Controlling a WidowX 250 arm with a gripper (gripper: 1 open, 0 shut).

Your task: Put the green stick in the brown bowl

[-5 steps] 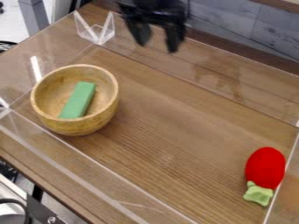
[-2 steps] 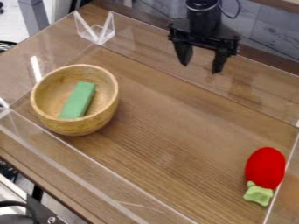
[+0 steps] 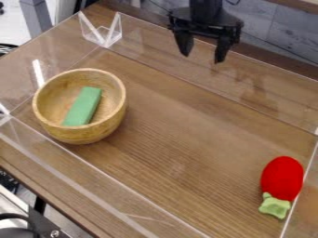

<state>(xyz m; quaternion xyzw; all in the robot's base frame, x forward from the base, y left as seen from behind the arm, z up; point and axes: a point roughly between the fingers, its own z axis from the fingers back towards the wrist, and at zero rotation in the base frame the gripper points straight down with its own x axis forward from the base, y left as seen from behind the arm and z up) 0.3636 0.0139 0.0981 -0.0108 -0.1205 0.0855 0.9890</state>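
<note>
The stick lies inside the bowl, flat on its floor and slanted, one end toward the bowl's far right rim and the other toward its near left. It is plain light green and takes up most of the bowl's inner width. The bowl is round, light brown wood with thick walls, and it sits on the left part of the worktop, a brown wood-grain surface fenced by low clear plastic walls.

The end effector hangs above the far side of the worktop, right of centre, well apart from the bowl. It is black, points almost straight down, and its two fingers stand wide apart with nothing between them.

At the near right corner, far from both bowl and end effector, lies a red strawberry toy with a small pale-green stem at its near end, close to the clear wall there.
</note>
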